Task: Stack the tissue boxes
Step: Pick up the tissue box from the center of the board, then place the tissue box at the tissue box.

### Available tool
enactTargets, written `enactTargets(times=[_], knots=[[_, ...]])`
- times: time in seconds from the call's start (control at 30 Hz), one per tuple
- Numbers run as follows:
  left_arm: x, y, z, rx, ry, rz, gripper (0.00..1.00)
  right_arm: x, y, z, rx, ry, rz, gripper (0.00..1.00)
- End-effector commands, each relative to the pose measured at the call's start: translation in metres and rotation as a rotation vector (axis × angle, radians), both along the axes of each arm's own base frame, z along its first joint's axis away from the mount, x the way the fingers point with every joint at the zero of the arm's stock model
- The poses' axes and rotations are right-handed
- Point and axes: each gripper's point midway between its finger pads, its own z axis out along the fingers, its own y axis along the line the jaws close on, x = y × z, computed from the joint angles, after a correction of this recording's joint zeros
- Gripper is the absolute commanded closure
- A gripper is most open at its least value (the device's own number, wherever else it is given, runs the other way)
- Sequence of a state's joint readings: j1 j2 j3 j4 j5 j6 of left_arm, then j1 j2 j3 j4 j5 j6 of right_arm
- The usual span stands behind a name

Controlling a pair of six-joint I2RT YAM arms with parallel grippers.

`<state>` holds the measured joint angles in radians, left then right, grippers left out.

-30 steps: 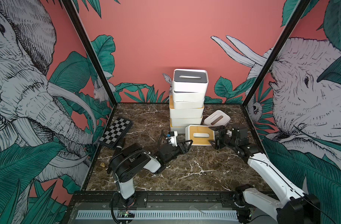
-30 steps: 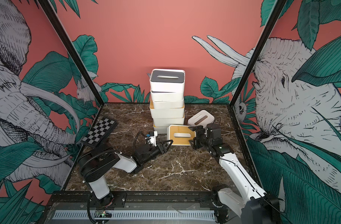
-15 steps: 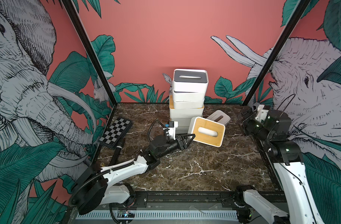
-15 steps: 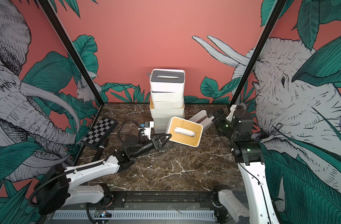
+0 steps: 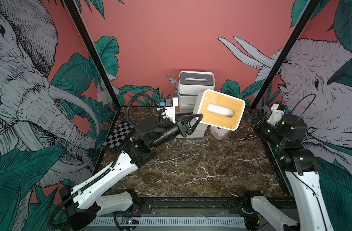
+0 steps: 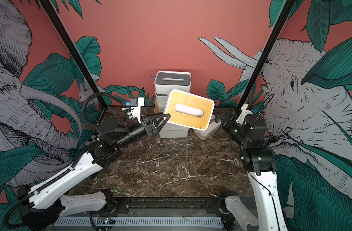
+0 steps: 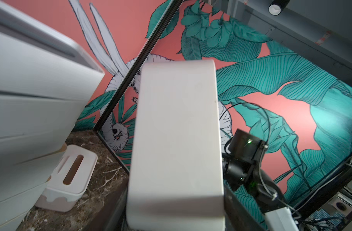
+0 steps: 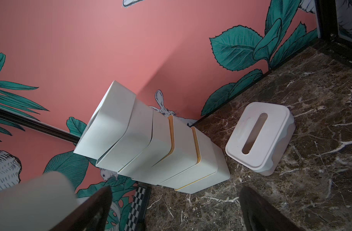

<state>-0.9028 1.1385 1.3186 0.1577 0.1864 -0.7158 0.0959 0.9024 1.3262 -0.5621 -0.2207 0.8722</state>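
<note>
- Open room across front and middle of the marble floor (image 5: 191,166)
- Blocked at back centre by the tall stack (image 5: 195,90) against the wall
- In front of it, tilted bamboo-lid box (image 5: 221,109) raised in the left gripper (image 5: 198,120)
- Low drip-sided box (image 5: 219,134) on the floor just right of the stack
- Right gripper (image 5: 254,118) up by the right wall
- Checkerboard panel (image 5: 119,136) at the left edge

- Stack (image 5: 188,101): white boxes, upright, mid back edge of the counter; grey-lidded box (image 5: 196,80) on top, slot up.
- Bamboo-lidded box (image 5: 215,118): off the counter, tilted, in front of the stack.
- Drip-sided box (image 5: 218,133): white lid, pale-pink sides, on the counter beside the stack, toward the back right corner.
</note>
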Motion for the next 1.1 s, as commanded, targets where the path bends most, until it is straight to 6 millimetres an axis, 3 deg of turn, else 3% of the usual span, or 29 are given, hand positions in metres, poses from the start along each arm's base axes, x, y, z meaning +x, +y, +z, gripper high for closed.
enactTargets(times=[0.0, 0.17, 0.23, 0.37, 0.53, 0.73, 1.07], knots=[[-0.008, 0.023, 0.066, -0.067, -0.128, 0.073, 0.61, 0.007, 0.002, 0.009, -0.008, -0.077, 0.013, 0.01], [0.012, 0.029, 0.108, -0.087, -0.13, 0.141, 0.62, 0.013, 0.007, 0.003, 0.0, -0.074, 0.036, 0.01], [0.021, 0.032, 0.119, -0.107, -0.121, 0.151, 0.62, 0.015, 0.015, 0.011, 0.019, -0.122, 0.084, 0.01], [0.043, 0.043, 0.134, -0.151, -0.09, 0.174, 0.62, 0.02, 0.033, 0.025, 0.028, -0.21, 0.168, 0.01], [0.06, 0.05, 0.149, -0.159, -0.089, 0.21, 0.62, 0.026, 0.055, 0.024, -0.018, -0.234, 0.236, 0.01], [0.093, 0.064, 0.151, -0.187, -0.018, 0.253, 0.62, 0.033, 0.076, 0.007, -0.014, -0.193, 0.301, 0.01], [0.142, 0.073, 0.139, -0.202, 0.089, 0.247, 0.63, 0.03, 0.086, -0.01, -0.043, -0.166, 0.331, 0.01]])
